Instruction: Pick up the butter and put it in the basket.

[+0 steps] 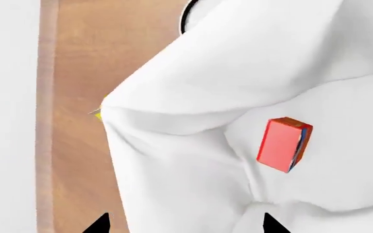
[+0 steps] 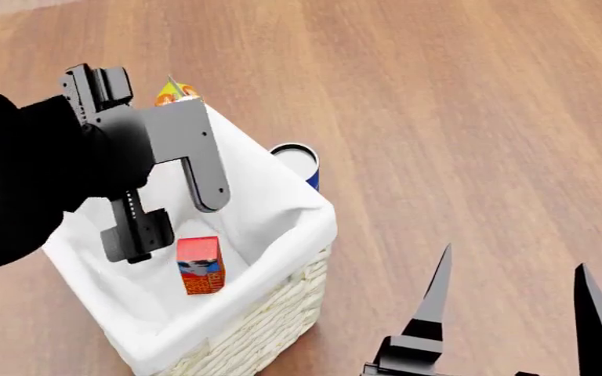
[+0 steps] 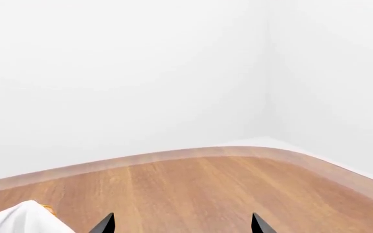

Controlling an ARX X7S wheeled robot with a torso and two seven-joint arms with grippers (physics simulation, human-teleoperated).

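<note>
A warm brown wood-plank floor [image 2: 469,102] fills your head view, and pale white walls [image 3: 173,68] rise behind it in the right wrist view. Your left gripper [image 2: 170,227] hangs over the open mouth of the basket in the left half of the head view, its two fingers spread wide with nothing between them. Just below it, at lower centre-left, the small red-and-orange rectangular butter carton [image 2: 200,265] lies inside, resting on the white cloth liner [image 1: 238,73]; it touches no finger. The tall square cream-white woven wicker basket [image 2: 270,321] stands on the floor. Behind its far rim, a blue-and-white round container [image 2: 299,161] sits just beside it, and an orange and yellow object [image 2: 172,93] peeks over the upper-left corner. Your right gripper [image 2: 516,309] sits at lower right, its dark pointed fingers parted and empty, well apart from the basket.
</note>
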